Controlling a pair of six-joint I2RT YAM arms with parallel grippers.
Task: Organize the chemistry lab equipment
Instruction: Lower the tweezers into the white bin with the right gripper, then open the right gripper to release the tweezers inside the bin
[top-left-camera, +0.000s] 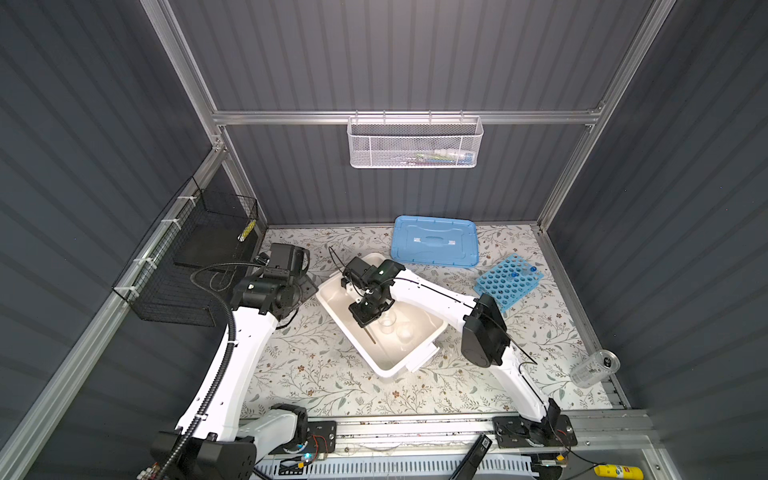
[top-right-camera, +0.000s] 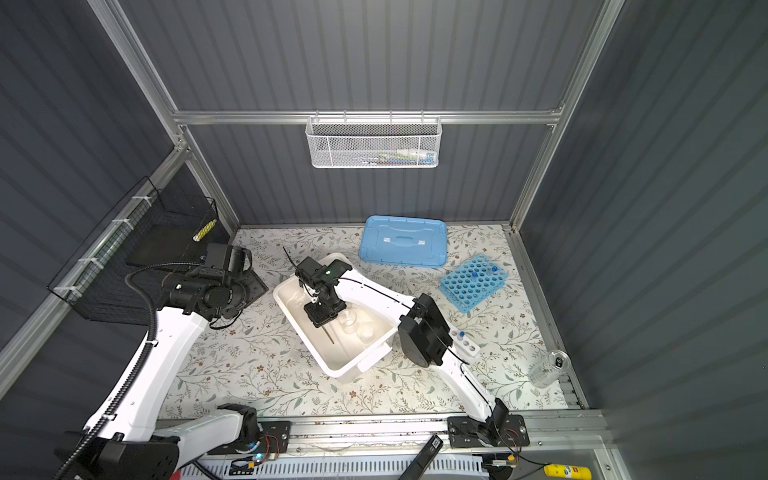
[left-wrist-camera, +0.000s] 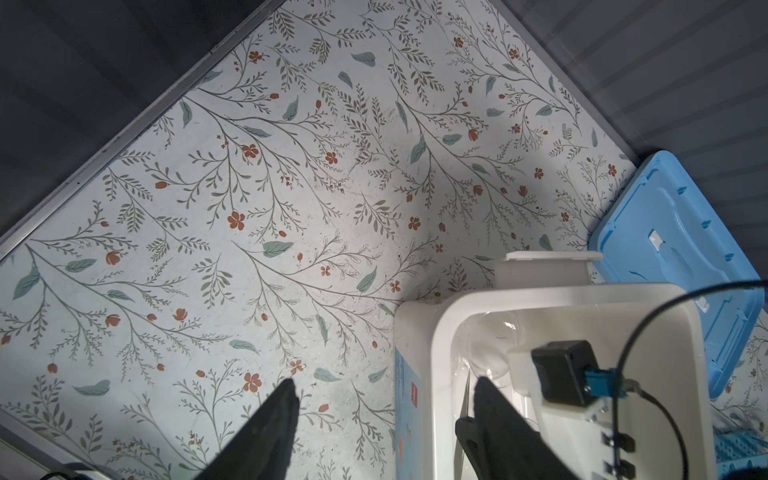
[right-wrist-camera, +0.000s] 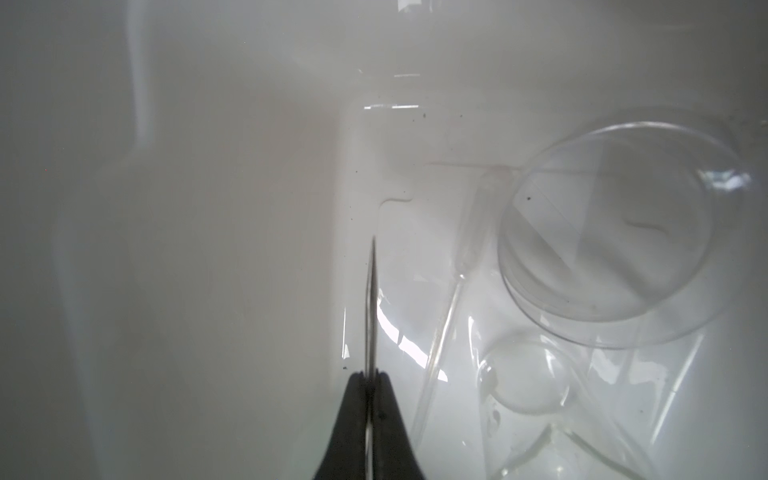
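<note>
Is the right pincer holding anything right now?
Yes, the right pincer is shut on a thin rod inside the white bin.

Beakers (top-left-camera: 388, 322) in bin (top-left-camera: 386, 362), lid (top-left-camera: 434, 241) behind, rack (top-left-camera: 507, 282) to right.

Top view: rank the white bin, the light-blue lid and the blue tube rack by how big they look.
1. white bin
2. light-blue lid
3. blue tube rack
The lid lies farther back, so its true size may be nearer the bin's.
</note>
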